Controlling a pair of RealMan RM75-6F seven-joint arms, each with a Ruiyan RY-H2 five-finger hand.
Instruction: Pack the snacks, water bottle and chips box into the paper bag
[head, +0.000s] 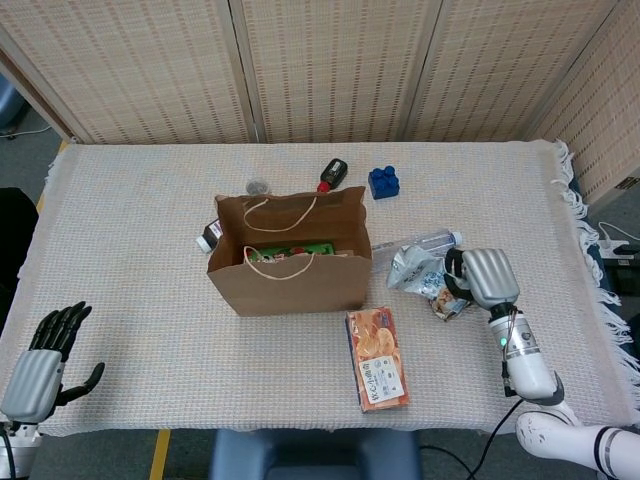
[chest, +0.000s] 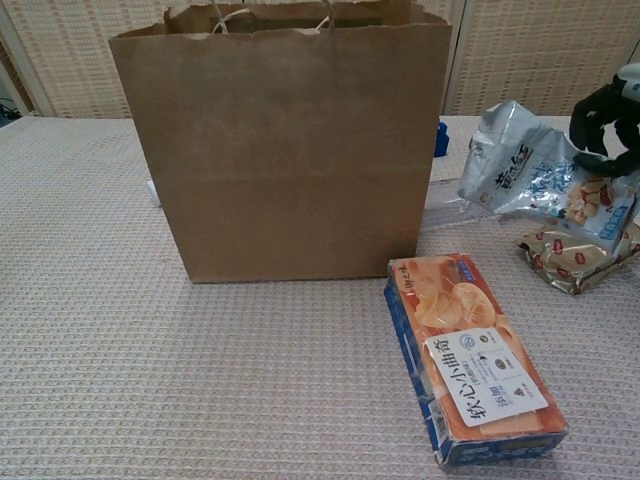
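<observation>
The brown paper bag (head: 290, 272) stands open mid-table, a green packet (head: 291, 249) inside it; in the chest view the paper bag (chest: 285, 150) fills the centre. My right hand (head: 480, 278) grips a silver snack packet (head: 417, 268) in the air to the right of the bag; the chest view shows this silver packet (chest: 535, 175) hanging from the right hand (chest: 608, 125). A gold snack packet (chest: 575, 255) lies on the cloth below it. The clear water bottle (head: 420, 242) lies behind. The orange chips box (head: 378, 358) lies flat in front. My left hand (head: 40, 365) rests open at the near left corner.
Behind the bag are a blue block (head: 382, 181), a dark bottle with a red cap (head: 332, 174) and a small round lid (head: 258, 186). Another small bottle (head: 210, 236) lies against the bag's left side. The fringed table edge (head: 575, 200) runs along the right.
</observation>
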